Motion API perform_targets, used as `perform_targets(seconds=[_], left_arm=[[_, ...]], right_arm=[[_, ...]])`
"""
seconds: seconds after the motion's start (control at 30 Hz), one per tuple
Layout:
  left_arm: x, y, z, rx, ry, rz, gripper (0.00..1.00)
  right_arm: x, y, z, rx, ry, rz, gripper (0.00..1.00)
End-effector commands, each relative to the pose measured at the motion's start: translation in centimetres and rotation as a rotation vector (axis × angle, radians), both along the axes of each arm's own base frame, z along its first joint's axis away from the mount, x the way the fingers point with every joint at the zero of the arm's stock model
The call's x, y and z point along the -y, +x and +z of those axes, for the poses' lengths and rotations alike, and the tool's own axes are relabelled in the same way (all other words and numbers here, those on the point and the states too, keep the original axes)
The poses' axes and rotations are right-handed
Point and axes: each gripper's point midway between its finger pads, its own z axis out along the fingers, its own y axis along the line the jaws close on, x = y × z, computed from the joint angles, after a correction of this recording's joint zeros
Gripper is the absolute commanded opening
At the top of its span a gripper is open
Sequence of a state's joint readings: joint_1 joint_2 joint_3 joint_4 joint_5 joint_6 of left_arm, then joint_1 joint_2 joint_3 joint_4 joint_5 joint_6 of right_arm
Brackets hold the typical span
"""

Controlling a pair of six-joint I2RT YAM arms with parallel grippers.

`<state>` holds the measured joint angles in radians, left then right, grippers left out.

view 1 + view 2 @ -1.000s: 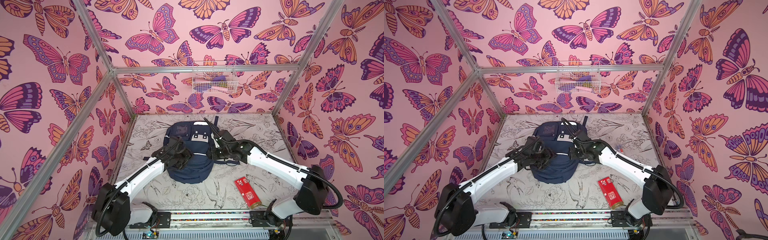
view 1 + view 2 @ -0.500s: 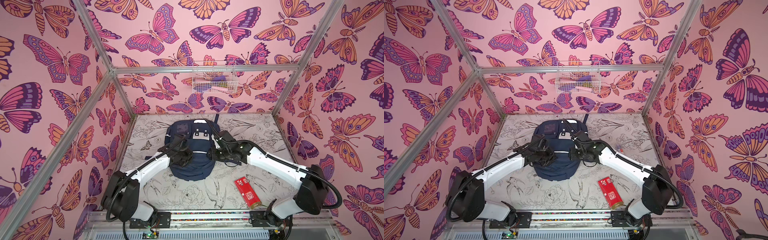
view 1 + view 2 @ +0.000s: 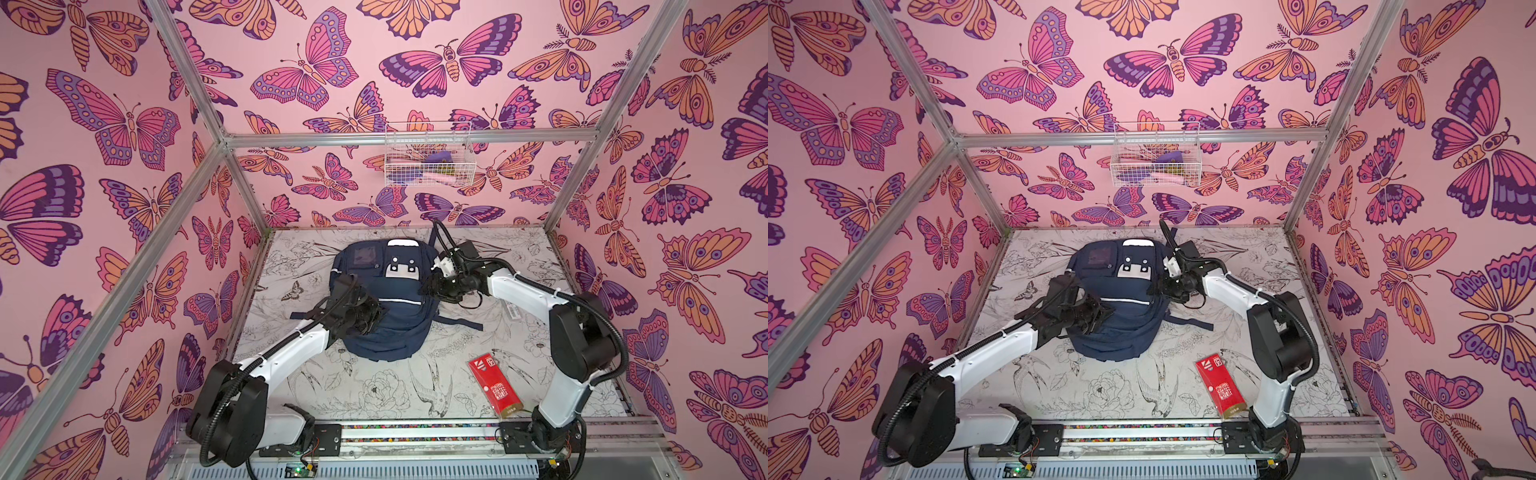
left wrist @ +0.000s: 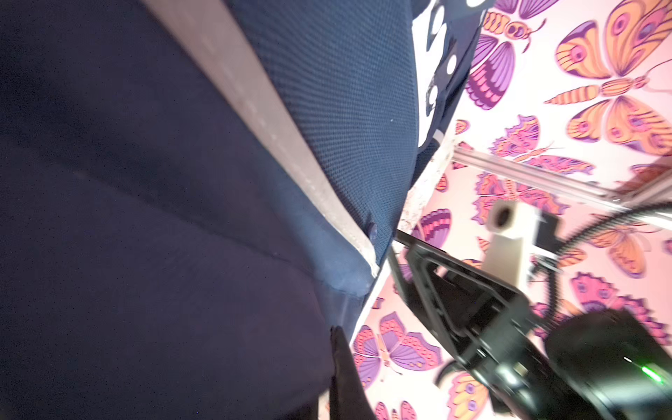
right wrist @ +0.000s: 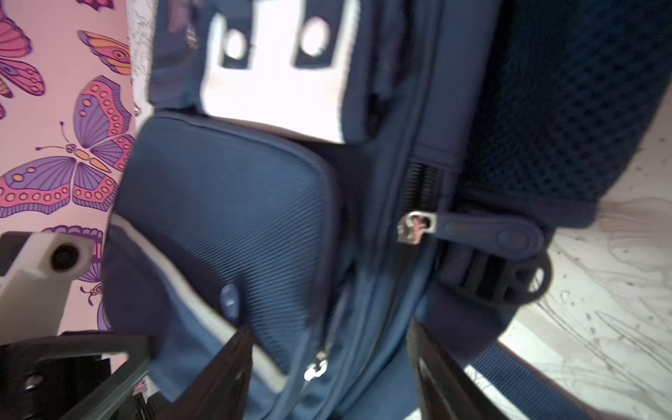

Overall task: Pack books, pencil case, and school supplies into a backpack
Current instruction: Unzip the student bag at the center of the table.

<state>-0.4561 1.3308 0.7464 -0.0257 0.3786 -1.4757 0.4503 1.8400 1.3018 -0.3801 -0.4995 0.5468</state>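
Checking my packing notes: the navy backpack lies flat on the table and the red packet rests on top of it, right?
No: the red packet lies on the table, near its front edge, apart from the backpack. Both top views show it.

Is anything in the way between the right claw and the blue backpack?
Nothing visible. The right gripper, jaws open, sits right at the backpack side, its fingers either side of a zip line; only the bag's own fabric lies ahead.

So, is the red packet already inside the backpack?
No, the red packet lies flat on the table, well apart from the backpack.
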Motion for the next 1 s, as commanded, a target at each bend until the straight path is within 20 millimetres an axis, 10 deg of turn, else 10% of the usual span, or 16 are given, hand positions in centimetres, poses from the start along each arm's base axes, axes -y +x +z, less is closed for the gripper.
perform_targets(seconds=[0.0,0.67,0.97], left_arm=[[1.8,1.4,4.5,0.091,-0.197,0.008,0.00],[2.1,1.0,5.7,0.073,-0.310,0.028,0.00],[1.3,1.4,4.7,0.050,-0.320,0.063,0.00]], right_arm=[[-2.1,1.4,4.4,0.114,0.135,0.096,0.72],[-3.3,3.5,3.3,0.098,0.256,0.157,0.76],[-3.8,-0.6,4.0,0.045,0.403,0.285,0.68]])
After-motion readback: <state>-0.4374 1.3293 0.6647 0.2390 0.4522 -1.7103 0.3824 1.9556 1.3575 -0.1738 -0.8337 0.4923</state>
